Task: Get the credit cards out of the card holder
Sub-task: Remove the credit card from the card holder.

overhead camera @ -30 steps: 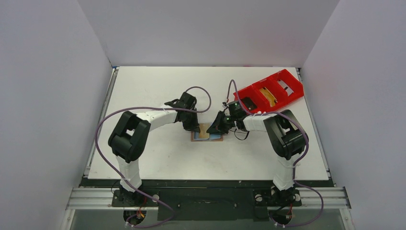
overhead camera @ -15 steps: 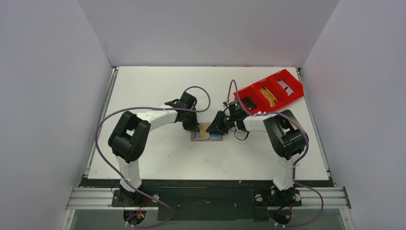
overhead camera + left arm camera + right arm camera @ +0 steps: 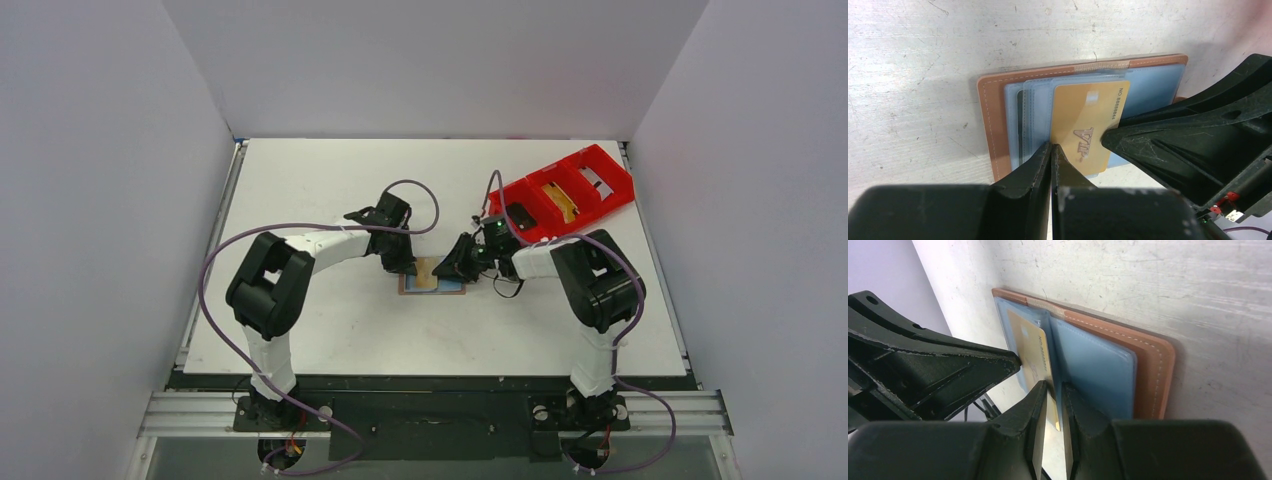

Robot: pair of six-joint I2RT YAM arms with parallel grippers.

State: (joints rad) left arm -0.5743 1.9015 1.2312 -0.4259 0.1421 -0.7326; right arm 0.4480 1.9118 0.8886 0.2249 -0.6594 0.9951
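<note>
The card holder point(image 3: 432, 280) lies open flat mid-table, tan with pale blue pockets point(image 3: 993, 125) point(image 3: 1148, 360). A gold credit card point(image 3: 1088, 125) point(image 3: 1030, 347) sticks partway out of a pocket near the fold. My left gripper point(image 3: 405, 268) point(image 3: 1052, 147) is shut, its tips pressed down on the blue pockets right beside the gold card's edge. My right gripper point(image 3: 447, 270) point(image 3: 1053, 387) comes in from the other side. Its jaws stand narrowly apart, with the gold card's free edge between them and a slit of light on each side. A dark card edge shows in a left pocket.
A red compartment tray point(image 3: 565, 190) stands at the back right, with a dark item, a yellow item and a pale item in it. The two wrists face each other closely over the holder; purple cables arc above both arms.
The right wrist has shifted slightly and its cable loop has moved. The left arm and the card holder have stayed put.
</note>
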